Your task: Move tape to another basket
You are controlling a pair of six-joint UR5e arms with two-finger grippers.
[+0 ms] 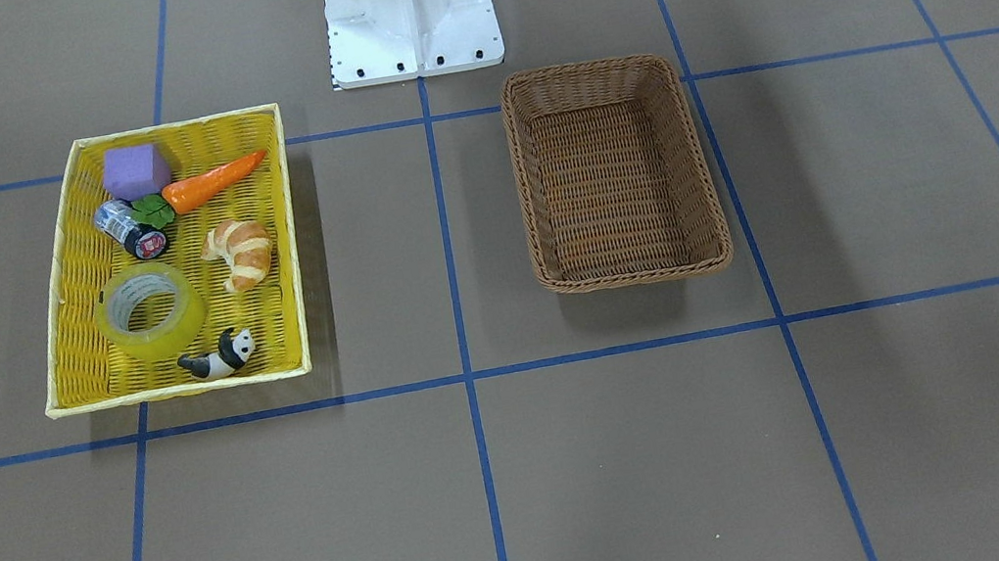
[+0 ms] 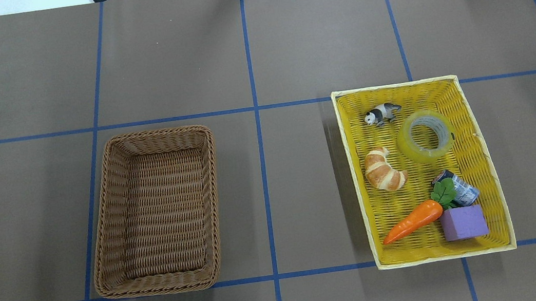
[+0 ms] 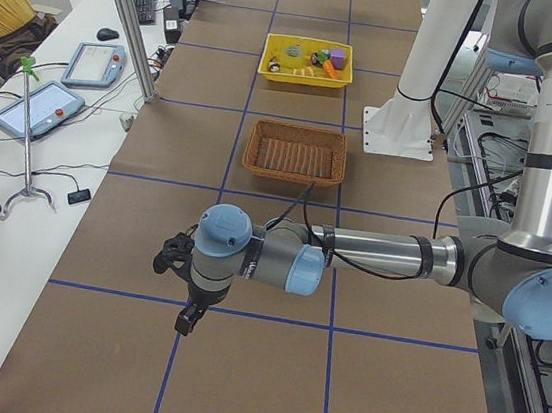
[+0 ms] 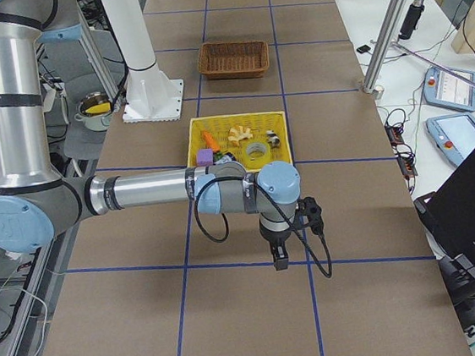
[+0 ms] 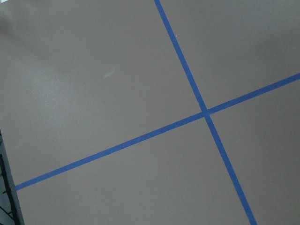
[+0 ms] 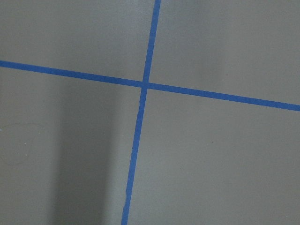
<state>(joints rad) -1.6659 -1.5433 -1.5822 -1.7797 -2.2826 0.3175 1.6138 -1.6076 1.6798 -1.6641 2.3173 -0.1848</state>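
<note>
The tape (image 1: 151, 311) is a yellowish translucent roll lying flat in the shallow yellow basket (image 1: 179, 392), also seen from overhead (image 2: 425, 136). The brown wicker basket (image 1: 597, 68) stands empty across the table's centre line (image 2: 157, 133). My left gripper (image 3: 184, 322) shows only in the exterior left view, over bare table well away from both baskets; I cannot tell whether it is open or shut. My right gripper (image 4: 280, 260) shows only in the exterior right view, over bare table short of the yellow basket; its state cannot be told either. Both wrist views show only brown paper and blue lines.
The yellow basket also holds a carrot (image 1: 212, 182), a croissant (image 1: 241, 252), a panda figure (image 1: 220, 357), a purple block (image 1: 134, 170) and a small silver cylinder (image 1: 128, 227). The white robot base (image 1: 410, 12) stands at the table's edge between the baskets.
</note>
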